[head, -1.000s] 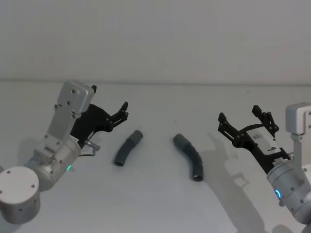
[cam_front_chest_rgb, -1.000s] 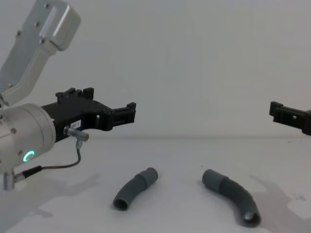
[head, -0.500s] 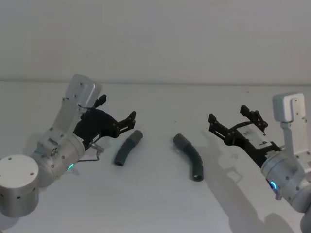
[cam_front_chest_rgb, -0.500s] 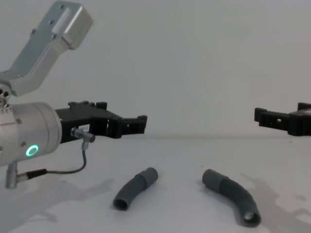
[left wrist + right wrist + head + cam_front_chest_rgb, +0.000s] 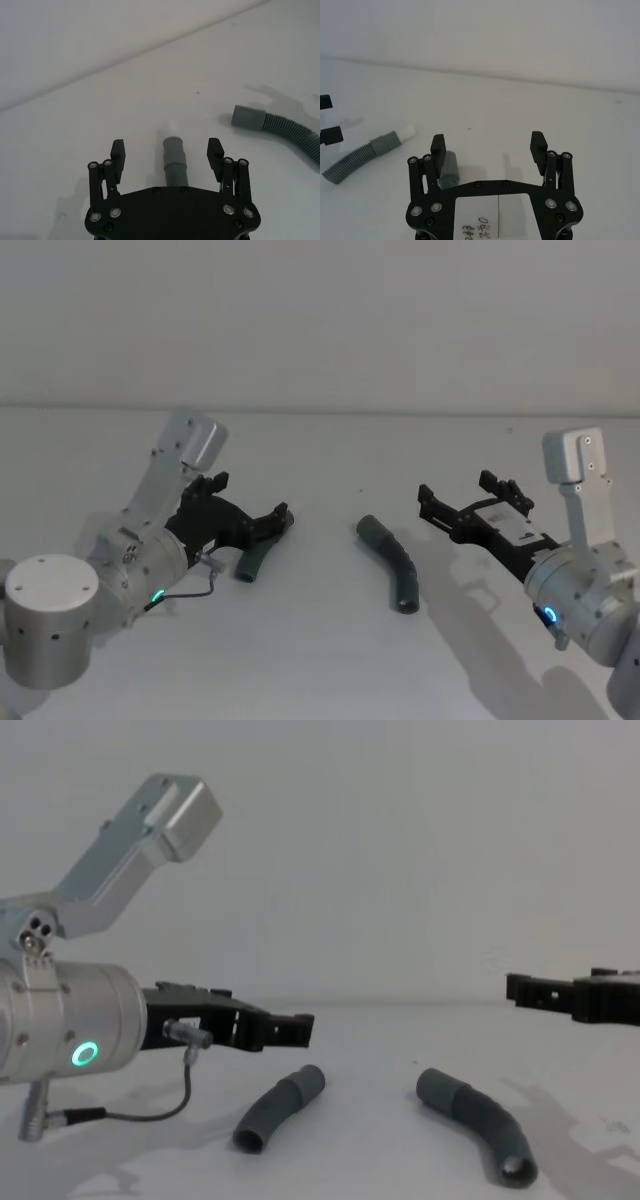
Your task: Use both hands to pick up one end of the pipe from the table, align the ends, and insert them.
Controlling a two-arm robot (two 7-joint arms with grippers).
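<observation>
Two dark grey ribbed pipe pieces lie on the white table. My left gripper is open and hovers over the left piece. In the left wrist view this piece lies midway between the fingers, touching neither. Its collar carries a white stub. The right piece lies with its wide collar toward the centre. My right gripper is open, above the table just right of that piece.
A plain white wall rises at the table's far edge. A thin cable loops under the left arm's wrist. Bare table lies between the two pieces and in front of them.
My left gripper has moved right and down until its open fingers stand over the left piece. My right gripper has moved left toward the right piece. Neither piece has moved.
</observation>
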